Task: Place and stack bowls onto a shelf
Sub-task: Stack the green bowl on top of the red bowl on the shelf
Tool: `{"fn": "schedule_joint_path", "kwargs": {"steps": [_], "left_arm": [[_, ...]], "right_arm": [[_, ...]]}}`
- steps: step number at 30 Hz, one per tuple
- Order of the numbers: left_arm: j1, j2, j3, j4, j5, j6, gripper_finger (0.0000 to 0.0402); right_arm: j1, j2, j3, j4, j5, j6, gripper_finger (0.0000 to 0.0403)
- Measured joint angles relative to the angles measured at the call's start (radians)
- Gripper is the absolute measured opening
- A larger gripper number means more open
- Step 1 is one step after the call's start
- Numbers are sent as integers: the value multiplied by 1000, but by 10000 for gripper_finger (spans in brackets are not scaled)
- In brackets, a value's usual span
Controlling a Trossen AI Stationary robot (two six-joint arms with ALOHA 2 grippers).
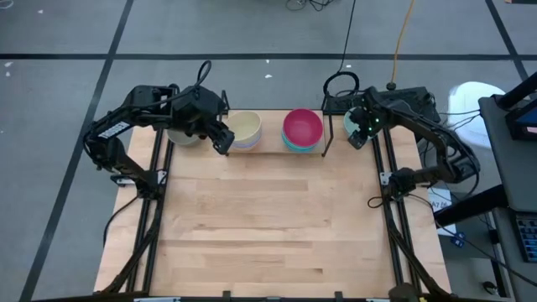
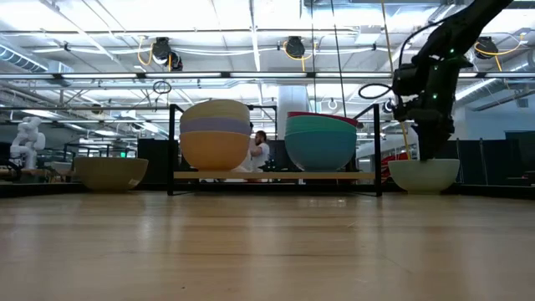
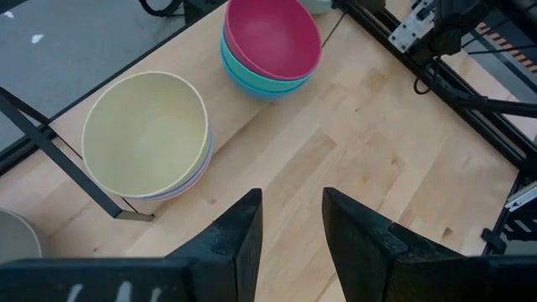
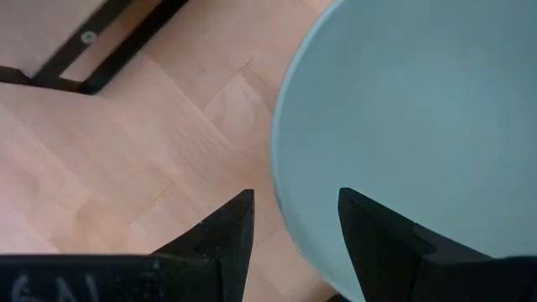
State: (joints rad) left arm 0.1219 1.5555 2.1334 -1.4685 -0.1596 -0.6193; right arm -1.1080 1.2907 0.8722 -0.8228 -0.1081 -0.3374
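Observation:
The shelf (image 2: 276, 176) stands at the table's far edge and carries two stacks of bowls: a beige-topped stack (image 1: 244, 130) over lavender and orange on its left, and a magenta-topped stack (image 1: 302, 128) over cyan and blue on its right. A grey-olive bowl (image 2: 110, 173) rests on the table left of the shelf. A mint green bowl (image 4: 419, 109) rests on the table right of it. My right gripper (image 4: 294, 222) is open just above that bowl's rim, one finger outside and one over the inside. My left gripper (image 3: 289, 226) hangs open, high above the table near the beige stack (image 3: 147, 134).
Black frame rails (image 1: 155, 180) run along the table's left and right sides. The wide wooden tabletop (image 1: 268, 218) in front of the shelf lies bare. The shelf's black end rod (image 4: 92, 59) stands close beside the mint bowl. A person shows far off behind the shelf (image 2: 261, 150).

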Motion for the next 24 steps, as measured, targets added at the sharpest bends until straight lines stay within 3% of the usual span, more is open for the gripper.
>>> {"fn": "schedule_joint_path", "kwargs": {"steps": [13, 16, 20, 24], "left_arm": [[0, 0, 0, 0, 0, 4, 131], [0, 0, 0, 0, 0, 5, 131], [0, 0, 0, 0, 0, 12, 131], [0, 0, 0, 0, 0, 12, 131]], "right_arm": [[0, 108, 0, 116, 8, -27, 160], [0, 116, 0, 111, 7, -69, 124], [1, 118, 0, 112, 9, -93, 26], [2, 113, 2, 116, 30, -76, 6]]}}
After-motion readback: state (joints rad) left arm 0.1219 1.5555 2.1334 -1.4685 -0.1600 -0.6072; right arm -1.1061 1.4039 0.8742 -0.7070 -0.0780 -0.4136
